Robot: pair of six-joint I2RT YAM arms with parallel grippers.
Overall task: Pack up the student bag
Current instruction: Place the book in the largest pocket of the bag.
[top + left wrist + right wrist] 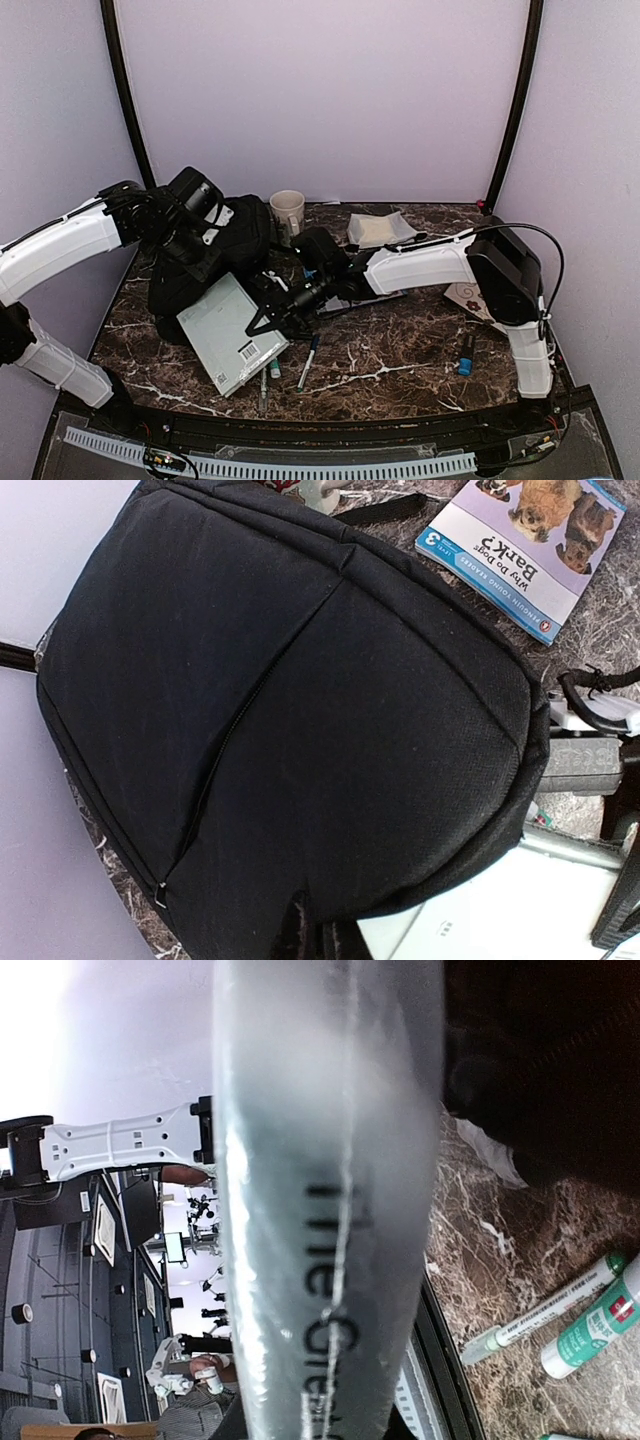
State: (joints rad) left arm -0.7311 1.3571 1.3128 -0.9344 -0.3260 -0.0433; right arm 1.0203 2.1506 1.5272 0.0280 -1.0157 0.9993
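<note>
The student bag, black and soft, lies at the table's left rear and fills the left wrist view. My left gripper is shut on a fold of its fabric at the near edge. A flat grey-green book with a barcode label leans tilted against the bag's front. My right gripper is shut on its edge. In the right wrist view the book's spine with dark lettering hides most of the gripper. The bag's dark fabric shows at the upper right there.
A cup and a grey-white pouch stand to the right of the bag. A lavender dog book lies under the right arm. Pens and markers lie near the front edge, a blue item at right.
</note>
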